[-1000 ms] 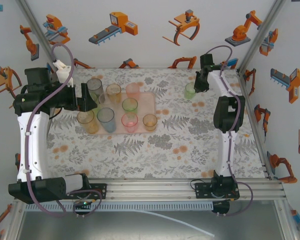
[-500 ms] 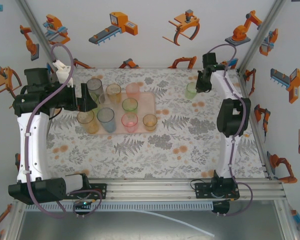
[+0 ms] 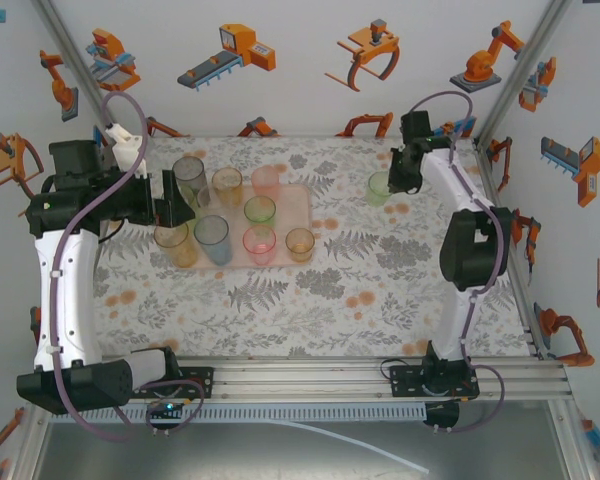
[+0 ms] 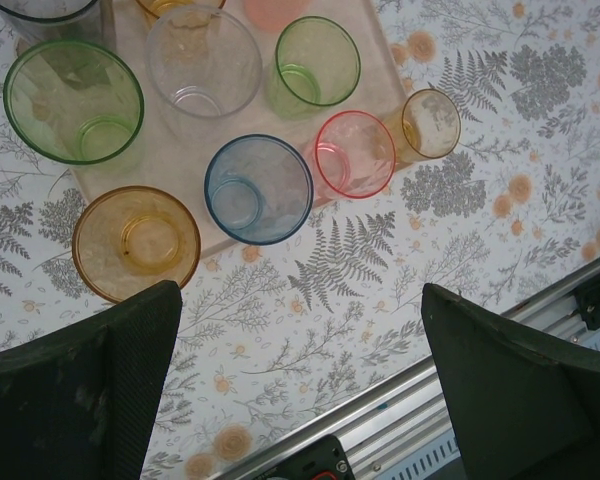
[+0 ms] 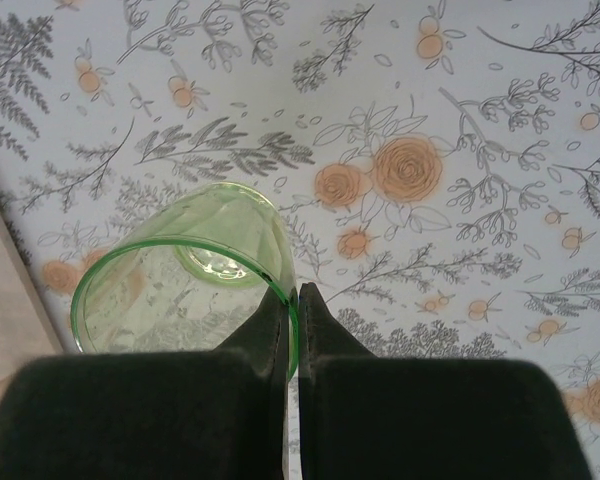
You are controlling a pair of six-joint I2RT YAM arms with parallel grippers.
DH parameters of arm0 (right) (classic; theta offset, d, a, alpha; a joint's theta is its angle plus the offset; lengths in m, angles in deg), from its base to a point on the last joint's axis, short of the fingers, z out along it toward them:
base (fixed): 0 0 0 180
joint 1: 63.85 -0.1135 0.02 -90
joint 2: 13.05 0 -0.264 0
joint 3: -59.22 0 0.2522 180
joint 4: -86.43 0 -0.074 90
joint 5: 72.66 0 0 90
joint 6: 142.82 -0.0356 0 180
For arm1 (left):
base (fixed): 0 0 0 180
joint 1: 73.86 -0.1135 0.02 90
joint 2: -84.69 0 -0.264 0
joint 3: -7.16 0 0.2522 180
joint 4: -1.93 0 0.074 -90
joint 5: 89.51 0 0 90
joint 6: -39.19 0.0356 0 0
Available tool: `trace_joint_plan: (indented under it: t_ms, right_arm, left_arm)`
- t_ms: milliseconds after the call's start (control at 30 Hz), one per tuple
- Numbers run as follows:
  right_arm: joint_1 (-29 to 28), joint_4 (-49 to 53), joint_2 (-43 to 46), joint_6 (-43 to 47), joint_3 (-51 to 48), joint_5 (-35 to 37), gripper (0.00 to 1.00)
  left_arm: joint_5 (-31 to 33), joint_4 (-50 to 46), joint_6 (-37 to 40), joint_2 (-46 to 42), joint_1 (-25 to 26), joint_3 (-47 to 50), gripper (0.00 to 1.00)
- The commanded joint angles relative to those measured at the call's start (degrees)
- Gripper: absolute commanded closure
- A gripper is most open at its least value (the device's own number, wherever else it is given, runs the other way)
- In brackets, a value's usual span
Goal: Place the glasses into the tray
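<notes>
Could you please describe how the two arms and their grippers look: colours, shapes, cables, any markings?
The left arm and the right arm both have smooth white rounded links joined by bulky black joint housings. A thin mauve cable runs along each arm. The left gripper and the right gripper have broad, dark, matte fingers with a fine woven texture. I can read no markings.

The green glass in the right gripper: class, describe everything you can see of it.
The green glass is a small translucent tumbler, plastic by its look, empty, mouth up. The right gripper is shut on its wall, one finger inside the rim, one outside. It is outside the tray, over the floral cloth; contact with the cloth is unclear.
</notes>
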State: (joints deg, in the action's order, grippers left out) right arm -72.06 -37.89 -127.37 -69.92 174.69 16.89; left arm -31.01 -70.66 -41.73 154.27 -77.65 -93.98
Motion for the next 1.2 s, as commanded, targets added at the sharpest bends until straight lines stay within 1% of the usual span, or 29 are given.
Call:
trace_joint_plan:
  t_ms: [0, 367, 700, 933, 1167]
  right_arm:
    - [-1.16, -0.45, 4.32, -1.03, -1.25, -0.25, 1.0]
    - [-7.17, -1.31, 12.73, -3.74, -9.86, 2.3, 1.0]
    - [-12.27, -1.65, 17.41, -6.3, -16.58, 4.49, 1.0]
    - [-15.38, -2.97, 18.72, -8.97, -18.82, 5.19, 1.0]
    - [-17.53, -2.28, 18.1, -9.27, -16.72, 5.23, 1.0]
  left_arm:
    - [0.14, 0.41, 0.1, -1.18, -0.29, 0.78, 0.03]
    - [-0.72, 0.75, -0.2, -1.93, -0.34, 1.18, 0.03]
    - [-1.15, 0.64, -1.11, -2.25, -0.29, 2.12, 0.03]
    - [-1.1, 0.61, -1.48, -2.28, -0.4, 2.16, 0.03]
    - [-0.57, 0.69, -2.05, -3.2, -0.43, 3.57, 0.03]
